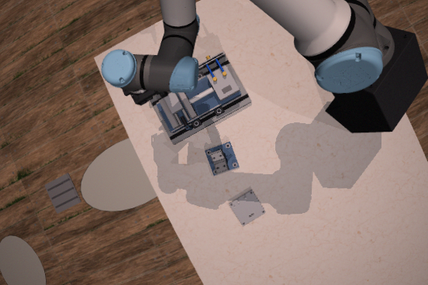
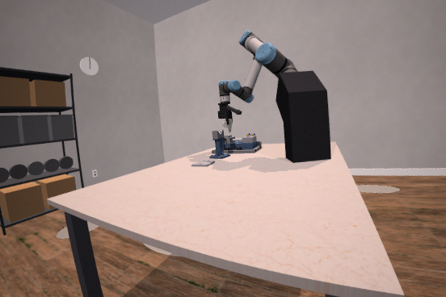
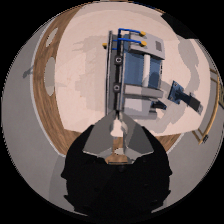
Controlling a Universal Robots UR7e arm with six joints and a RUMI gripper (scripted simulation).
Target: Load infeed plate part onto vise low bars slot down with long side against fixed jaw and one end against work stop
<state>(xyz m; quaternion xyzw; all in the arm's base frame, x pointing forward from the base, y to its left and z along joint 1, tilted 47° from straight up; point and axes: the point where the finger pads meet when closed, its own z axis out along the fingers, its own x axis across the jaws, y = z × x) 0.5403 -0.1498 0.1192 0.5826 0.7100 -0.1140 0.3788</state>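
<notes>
The hand (image 3: 118, 131), pinched shut on nothing, hovers at the vise's (image 1: 201, 97) nine o'clock; descending blind risks striking it; part apparently seated.

The arm's wrist (image 1: 155, 70) hides the vise's (image 1: 217, 113) far end, possibly the part.

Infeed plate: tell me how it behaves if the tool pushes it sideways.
The infeed plate lies thin and flat on the table, so it would likely slide, not tip. It looks like grey metal, probably stiff.
</notes>
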